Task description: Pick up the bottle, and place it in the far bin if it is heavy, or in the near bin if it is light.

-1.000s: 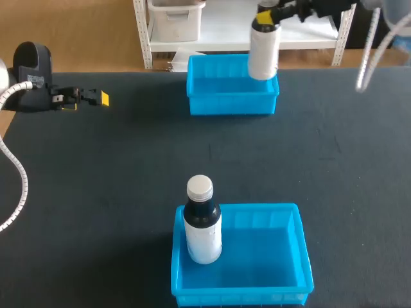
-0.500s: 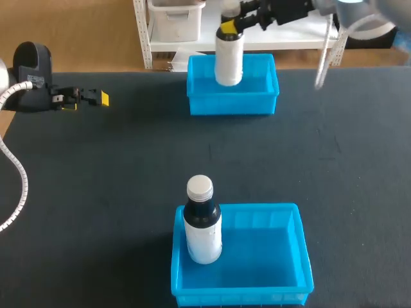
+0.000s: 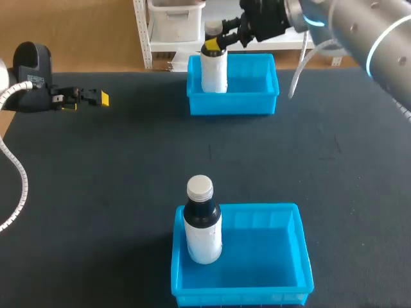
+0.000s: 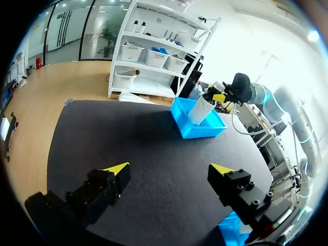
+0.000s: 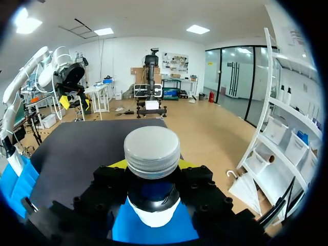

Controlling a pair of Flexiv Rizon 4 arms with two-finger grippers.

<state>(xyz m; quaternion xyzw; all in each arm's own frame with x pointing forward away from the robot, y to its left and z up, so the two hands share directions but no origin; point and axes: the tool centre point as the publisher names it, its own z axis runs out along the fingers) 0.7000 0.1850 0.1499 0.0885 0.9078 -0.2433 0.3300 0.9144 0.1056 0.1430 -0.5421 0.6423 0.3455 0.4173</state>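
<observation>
Right hand [image 3: 216, 43] is clamped on the bottle [image 3: 214, 70] at the neck, just under the cap. The right wrist view shows both yellow tips against the neck from two sides.

Key relation: the bottle hangs straight below the hand, long axis vertical, maybe a slight lean in the left wrist view. Its lower half is inside the far bin [image 3: 232, 106], which sits at 12 o'clock on the tabletop [image 3: 128, 167]. Within that bin the bottle is at the 9 o'clock end, close to that end wall, with most of the bin floor open toward 3 o'clock. I can't tell whether the base touches the floor or hangs just above it.

My read: the drop is a move down and toward 9 o'clock with slight reorientation. The only tight margin is the wall at 9 o'clock. If the bottle is let go with a lean, it could tip toward 3 o'clock, where there's room.

Near bin [image 3: 239, 296] is at 6 o'clock, well apart from the hand. It already has a second bottle [image 3: 203, 226] standing upright in its 9 o'clock end.

Left hand [image 4: 169, 170] is parked at about 10 o'clock on the tabletop, fingers spread wide with nothing between them. It's far from both bins, so the right arm is the only one in play.
</observation>
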